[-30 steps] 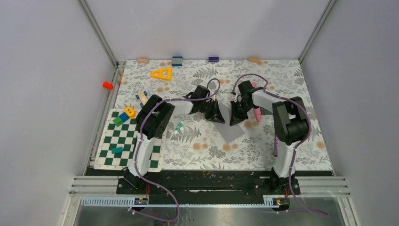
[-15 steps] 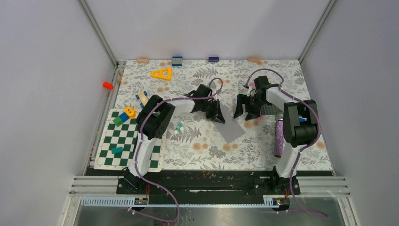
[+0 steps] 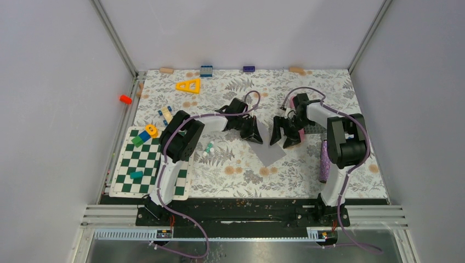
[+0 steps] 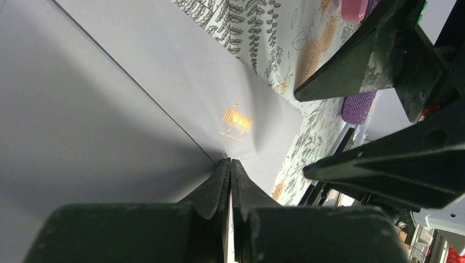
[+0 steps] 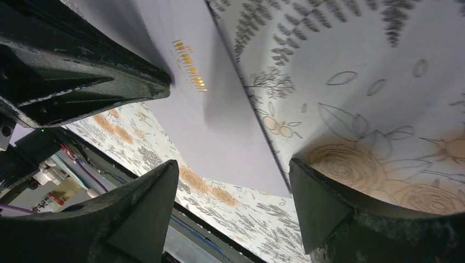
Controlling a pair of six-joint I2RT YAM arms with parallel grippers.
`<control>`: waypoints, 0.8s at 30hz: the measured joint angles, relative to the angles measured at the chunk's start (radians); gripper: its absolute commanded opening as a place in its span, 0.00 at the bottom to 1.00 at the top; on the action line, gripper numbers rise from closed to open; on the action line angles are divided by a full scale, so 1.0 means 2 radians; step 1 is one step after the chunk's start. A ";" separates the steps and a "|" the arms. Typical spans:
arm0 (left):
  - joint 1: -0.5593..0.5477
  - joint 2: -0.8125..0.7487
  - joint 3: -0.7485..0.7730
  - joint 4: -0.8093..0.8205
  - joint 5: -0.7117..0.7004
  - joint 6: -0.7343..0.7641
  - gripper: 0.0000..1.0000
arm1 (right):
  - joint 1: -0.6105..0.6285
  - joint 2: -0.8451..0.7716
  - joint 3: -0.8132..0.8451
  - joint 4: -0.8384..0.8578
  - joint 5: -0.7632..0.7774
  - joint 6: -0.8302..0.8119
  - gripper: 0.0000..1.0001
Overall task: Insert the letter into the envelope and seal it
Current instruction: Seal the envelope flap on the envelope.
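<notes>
We observe: left gripper [image 4: 230, 164] clamped on envelope [image 3: 270, 153] edge, envelope mid-table [image 3: 230, 164] between arms; right gripper [image 5: 233, 167] spread apart over its other edge. Purple roll [image 3: 323, 159], chessboard [image 3: 143, 164] well aside.

envelope [image 4: 120, 104] cut off, far edge perhaps hidden
</notes>
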 measured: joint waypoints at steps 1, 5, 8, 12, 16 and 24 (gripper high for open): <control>-0.001 0.000 0.000 0.000 0.000 0.000 0.00 | 0.003 0.000 0.000 -0.001 0.001 0.000 0.81; -0.005 0.000 0.000 0.000 0.000 0.000 0.00 | 0.028 0.000 0.000 -0.002 0.001 0.003 0.81; -0.008 0.000 0.000 0.000 0.000 0.001 0.00 | 0.040 0.000 -0.001 -0.002 0.000 0.009 0.80; -0.009 0.000 0.000 0.000 0.000 0.002 0.00 | 0.039 0.000 -0.009 0.005 -0.017 0.019 0.80; -0.009 0.000 -0.002 0.002 0.001 0.002 0.00 | 0.033 -0.002 -0.027 0.023 -0.054 0.035 0.78; -0.009 0.000 -0.005 0.008 0.003 0.002 0.00 | 0.006 -0.006 -0.069 0.082 -0.117 0.086 0.70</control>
